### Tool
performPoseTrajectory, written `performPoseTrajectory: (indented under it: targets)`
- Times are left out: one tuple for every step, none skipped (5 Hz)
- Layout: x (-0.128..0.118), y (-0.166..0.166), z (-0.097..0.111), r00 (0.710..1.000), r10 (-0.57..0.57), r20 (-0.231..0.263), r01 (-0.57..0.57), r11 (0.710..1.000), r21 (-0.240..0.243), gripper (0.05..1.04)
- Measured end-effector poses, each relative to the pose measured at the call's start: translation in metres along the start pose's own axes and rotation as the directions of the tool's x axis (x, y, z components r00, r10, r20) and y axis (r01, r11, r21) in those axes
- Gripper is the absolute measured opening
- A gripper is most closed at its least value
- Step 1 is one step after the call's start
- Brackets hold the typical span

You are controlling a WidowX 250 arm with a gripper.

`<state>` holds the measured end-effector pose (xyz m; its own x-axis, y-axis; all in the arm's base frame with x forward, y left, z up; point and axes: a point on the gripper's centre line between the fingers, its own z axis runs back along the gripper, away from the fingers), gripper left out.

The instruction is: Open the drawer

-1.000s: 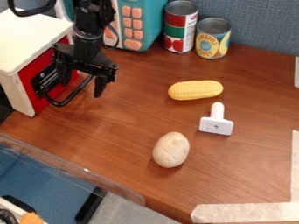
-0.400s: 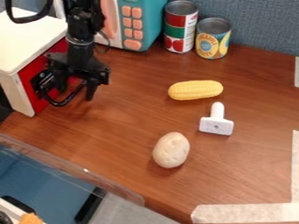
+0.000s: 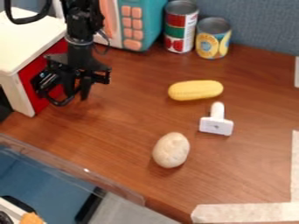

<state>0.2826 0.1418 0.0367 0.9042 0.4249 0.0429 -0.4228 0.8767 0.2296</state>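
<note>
My black gripper [image 3: 78, 94] hangs at the upper left, in front of the red drawer front [image 3: 36, 70] of the white-topped box. A looped black drawer handle [image 3: 51, 99] sticks out from the red face. Its right part passes between my fingers, which stand close together around it. The hand covers part of the handle and of the drawer front. The red face appears flush with the box.
A teal toy microwave [image 3: 144, 22] and two cans [image 3: 180, 28] stand at the back. Yellow corn [image 3: 196, 90], a white T-shaped piece [image 3: 217, 124] and a pale potato [image 3: 171, 150] lie to the right. A clear edge [image 3: 76, 165] runs along the lower left.
The gripper has shifted slightly left and down, and its fingers have drawn together around the handle. The box and the loose objects have stayed put.
</note>
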Motion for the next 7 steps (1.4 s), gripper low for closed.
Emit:
performPoseTrajectory:
  targets:
    - [-0.003, -0.003, 0.001, 1.000, 0.005, -0.020, -0.005, 1.000, -0.008, 0.274]
    - [-0.006, -0.013, 0.003, 0.999, 0.005, -0.040, -0.006, 0.999, -0.032, 0.274]
    - [-0.011, -0.024, 0.006, 0.998, 0.001, -0.061, -0.005, 0.998, -0.065, 0.274]
    - [-0.012, -0.032, 0.014, 0.998, -0.006, -0.056, 0.001, 0.996, -0.092, 0.274]
    - [-0.019, -0.048, 0.020, 0.998, -0.032, -0.055, 0.026, 0.993, -0.116, 0.274]
    - [-0.028, -0.063, 0.025, 0.996, -0.062, -0.058, 0.054, 0.990, -0.127, 0.250]
    - [-0.041, -0.077, 0.031, 0.994, -0.093, -0.057, 0.084, 0.987, -0.139, 0.244]
